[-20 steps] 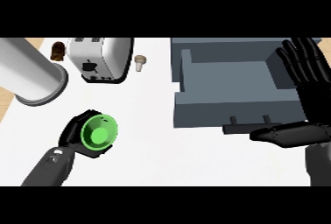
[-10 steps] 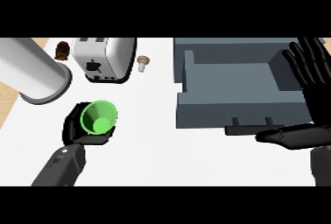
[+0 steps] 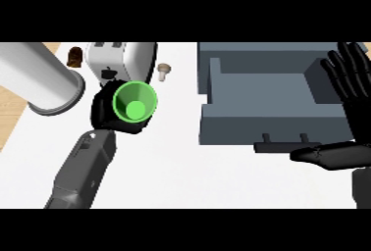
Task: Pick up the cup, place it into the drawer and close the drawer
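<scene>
My left hand [image 3: 109, 115] is curled round a green cup [image 3: 135, 102], whose mouth faces the camera; it is held above the counter just in front of the toaster. The grey drawer [image 3: 217, 120] stands pulled out at the right, its inside showing nothing in it, with a handle [image 3: 284, 145] on its front. My right hand [image 3: 351, 93] is open at the right edge, fingers straight up over the drawer's right wall, thumb stretched left below the handle.
A white toaster [image 3: 119, 58] stands at the back behind the cup. A large white cylinder [image 3: 39, 83] stands at the left. A small beige knob-like item [image 3: 164, 71] and a brown object [image 3: 74, 57] sit near the toaster.
My left hand has carried the green cup up and to the right, toward the toaster and drawer. The right hand has stayed where it was.
</scene>
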`<state>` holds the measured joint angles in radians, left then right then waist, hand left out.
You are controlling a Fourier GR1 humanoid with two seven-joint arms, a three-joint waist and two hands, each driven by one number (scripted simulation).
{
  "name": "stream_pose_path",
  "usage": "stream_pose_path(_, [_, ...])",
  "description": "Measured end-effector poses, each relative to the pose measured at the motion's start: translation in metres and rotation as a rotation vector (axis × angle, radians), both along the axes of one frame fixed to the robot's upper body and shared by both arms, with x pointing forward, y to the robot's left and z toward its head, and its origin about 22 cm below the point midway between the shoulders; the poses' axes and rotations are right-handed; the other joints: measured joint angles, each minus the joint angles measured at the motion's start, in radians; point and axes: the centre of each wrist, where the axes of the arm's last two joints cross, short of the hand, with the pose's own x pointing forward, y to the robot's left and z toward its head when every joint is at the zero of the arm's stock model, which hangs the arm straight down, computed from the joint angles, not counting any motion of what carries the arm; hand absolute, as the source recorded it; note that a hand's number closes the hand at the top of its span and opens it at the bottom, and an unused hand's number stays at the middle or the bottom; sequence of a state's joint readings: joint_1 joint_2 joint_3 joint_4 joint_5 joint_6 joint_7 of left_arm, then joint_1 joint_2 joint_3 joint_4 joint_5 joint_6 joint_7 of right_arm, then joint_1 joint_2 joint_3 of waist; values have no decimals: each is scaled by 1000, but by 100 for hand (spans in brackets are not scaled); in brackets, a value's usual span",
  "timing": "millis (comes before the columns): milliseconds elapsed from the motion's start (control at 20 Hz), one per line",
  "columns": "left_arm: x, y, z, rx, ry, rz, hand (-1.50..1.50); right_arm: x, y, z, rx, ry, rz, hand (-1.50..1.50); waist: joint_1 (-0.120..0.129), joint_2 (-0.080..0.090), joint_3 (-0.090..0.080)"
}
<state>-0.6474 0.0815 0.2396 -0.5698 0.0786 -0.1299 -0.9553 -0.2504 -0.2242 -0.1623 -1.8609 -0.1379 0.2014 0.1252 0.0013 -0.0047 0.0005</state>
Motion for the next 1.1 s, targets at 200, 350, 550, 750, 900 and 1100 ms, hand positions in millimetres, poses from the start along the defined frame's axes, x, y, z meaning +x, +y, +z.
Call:
stream_pose_path(200, [24, -39, 47, 20, -36, -81, 150, 2, 0, 2, 0, -1, -17, -150, 5, -2, 0])
stream_pose_path(350, [40, -62, 89, 37, -48, -115, 150, 3, 7, -3, -4, -4, -16, -150, 3, -1, 0])
stream_pose_path(550, [52, -94, 140, 74, -49, -130, 150, 3, 0, -4, -3, -11, -17, -150, -4, 0, 0])
stream_pose_path(750, [60, -126, 182, 111, -41, -128, 150, 7, 1, -5, -7, -14, -18, -150, -13, 4, 0])
stream_pose_path(900, [64, -153, 213, 138, -4, -115, 150, 12, 2, -4, -5, -20, -14, -150, -24, 6, 0])
stream_pose_path(1100, [70, -176, 228, 193, 78, -90, 150, 10, 3, -3, -6, -23, -1, -150, -44, 12, 1])
